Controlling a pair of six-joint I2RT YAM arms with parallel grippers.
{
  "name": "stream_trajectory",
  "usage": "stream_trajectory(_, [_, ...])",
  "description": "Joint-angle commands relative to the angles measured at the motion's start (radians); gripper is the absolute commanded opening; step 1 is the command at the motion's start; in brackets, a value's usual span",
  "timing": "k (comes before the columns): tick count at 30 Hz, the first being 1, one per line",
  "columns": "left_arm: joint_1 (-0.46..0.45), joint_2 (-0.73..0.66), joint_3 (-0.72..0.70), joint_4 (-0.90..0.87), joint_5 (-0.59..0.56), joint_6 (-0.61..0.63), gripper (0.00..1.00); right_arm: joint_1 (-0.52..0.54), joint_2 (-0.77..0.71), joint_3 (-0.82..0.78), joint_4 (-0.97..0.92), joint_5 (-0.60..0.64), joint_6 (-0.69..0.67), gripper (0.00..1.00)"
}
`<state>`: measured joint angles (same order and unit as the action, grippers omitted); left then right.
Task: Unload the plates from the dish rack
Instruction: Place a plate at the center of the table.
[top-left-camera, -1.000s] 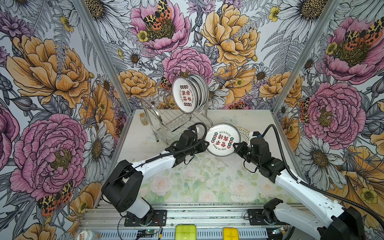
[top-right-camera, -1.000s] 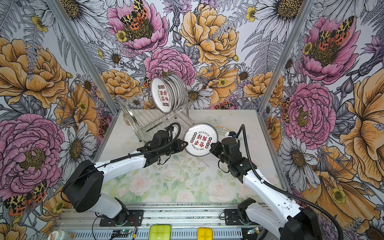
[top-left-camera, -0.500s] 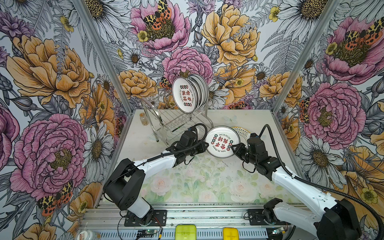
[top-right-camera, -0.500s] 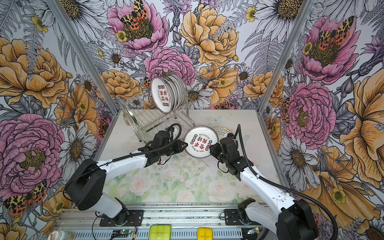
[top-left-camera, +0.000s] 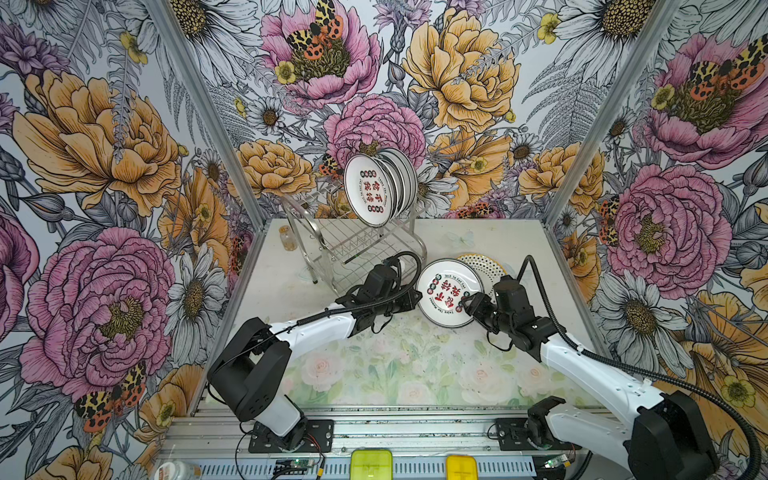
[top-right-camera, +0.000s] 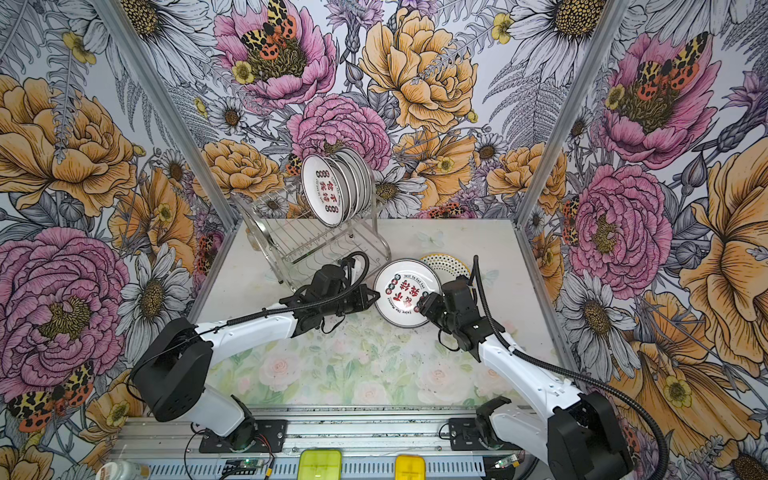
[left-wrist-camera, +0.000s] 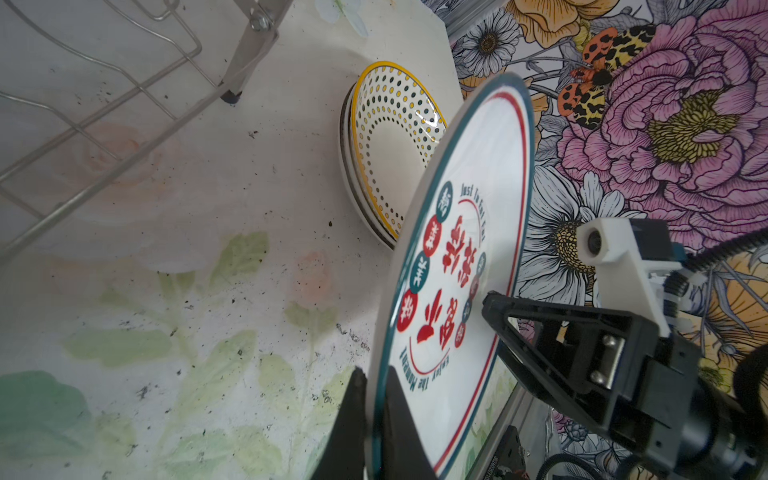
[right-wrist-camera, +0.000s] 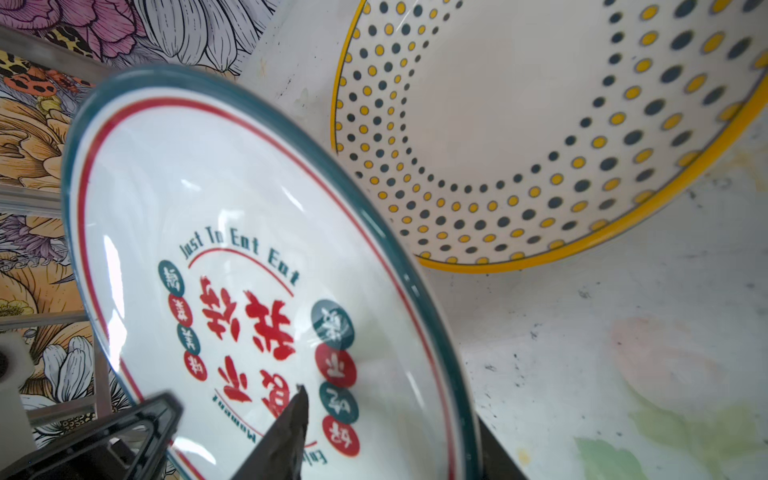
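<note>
Plate with teal-and-red band and red characters (top-left-camera: 449, 293): off the rack, held tilted above the counter (top-left-camera: 374, 365), between the two arms. Left end effector (left-wrist-camera: 376, 401) pinched shut on its near rim, one finger each side. Right end effector (top-left-camera: 466, 302) astride the opposite rim, jaws parted, no pinch apparent. Stack topped by the yellow-dotted plate (top-left-camera: 484, 266) lies flat just beyond the held plate, away from the left end effector, nearer the right arm. Judgement: left arm carries outward and levels. Remaining plates (top-left-camera: 386, 187) stand on edge in the dish rack (top-left-camera: 353, 245), upper tier.
</note>
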<state>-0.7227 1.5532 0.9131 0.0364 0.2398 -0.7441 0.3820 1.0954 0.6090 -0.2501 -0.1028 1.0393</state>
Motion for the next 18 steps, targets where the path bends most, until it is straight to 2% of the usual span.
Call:
stream_trajectory(1, [-0.012, -0.009, 0.008, -0.048, 0.026, 0.047, 0.00, -0.026, -0.009, -0.004, 0.051, 0.002, -0.014, 0.57])
stream_trajectory(7, [-0.024, -0.007, 0.007, -0.063, 0.014, 0.039, 0.00, -0.058, 0.007, -0.010, 0.024, 0.026, -0.031, 0.59])
stream_trajectory(13, [-0.048, -0.005, -0.004, -0.095, -0.003, 0.033, 0.00, -0.098, -0.006, -0.004, -0.062, 0.127, -0.091, 0.61])
stream_trajectory(18, [-0.062, -0.014, -0.043, -0.102, -0.017, 0.019, 0.00, -0.149, -0.019, 0.006, -0.094, 0.131, -0.129, 0.61])
